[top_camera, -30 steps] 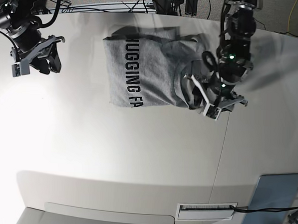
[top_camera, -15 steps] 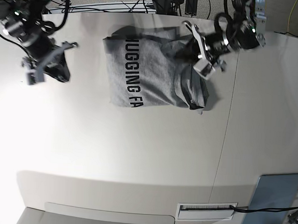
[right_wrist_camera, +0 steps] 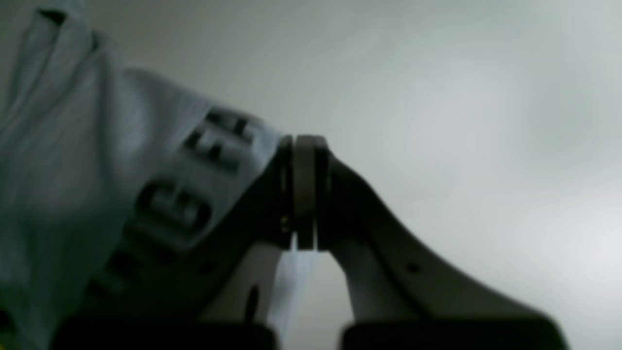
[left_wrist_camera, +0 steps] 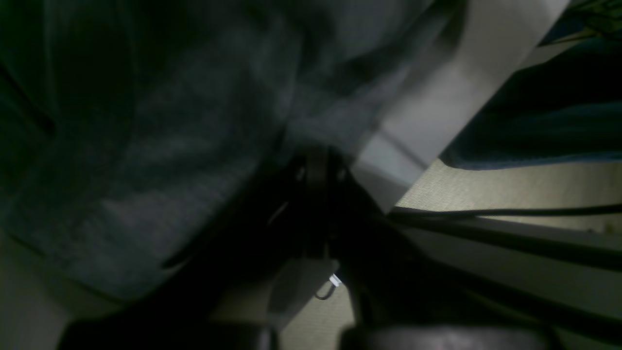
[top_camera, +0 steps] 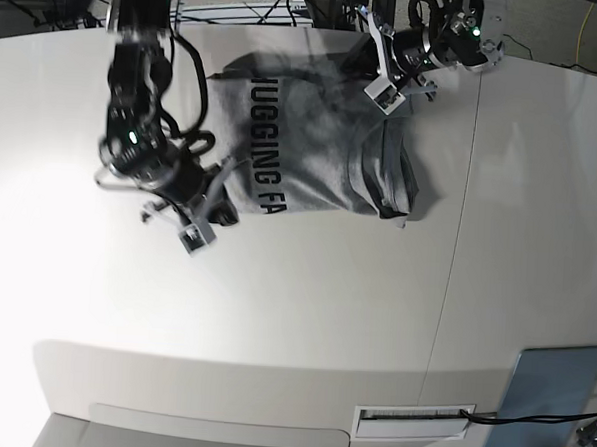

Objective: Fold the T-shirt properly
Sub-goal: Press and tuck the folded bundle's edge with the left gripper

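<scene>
The heather-grey T-shirt (top_camera: 302, 154) lies partly folded at the far middle of the table, black lettering up, one side folded over. My left gripper (top_camera: 377, 62) is at the shirt's far right corner by the table's far edge. In the left wrist view this gripper (left_wrist_camera: 317, 163) is shut, tips against the dark shirt fabric (left_wrist_camera: 170, 146). My right gripper (top_camera: 217, 211) is at the shirt's near left corner. In the right wrist view it (right_wrist_camera: 301, 143) is shut, tips above the lettered edge of the shirt (right_wrist_camera: 97, 170). I cannot see fabric pinched in either.
A bluish-grey panel (top_camera: 549, 402) lies at the near right corner. A white slot (top_camera: 413, 420) sits in the front edge. A seam (top_camera: 458, 242) runs across the white table. Cables and floor (left_wrist_camera: 486, 184) lie beyond the far edge.
My right arm swung from the table's far left to the shirt's near left corner. My left gripper went from the folded right side up to the shirt's far edge.
</scene>
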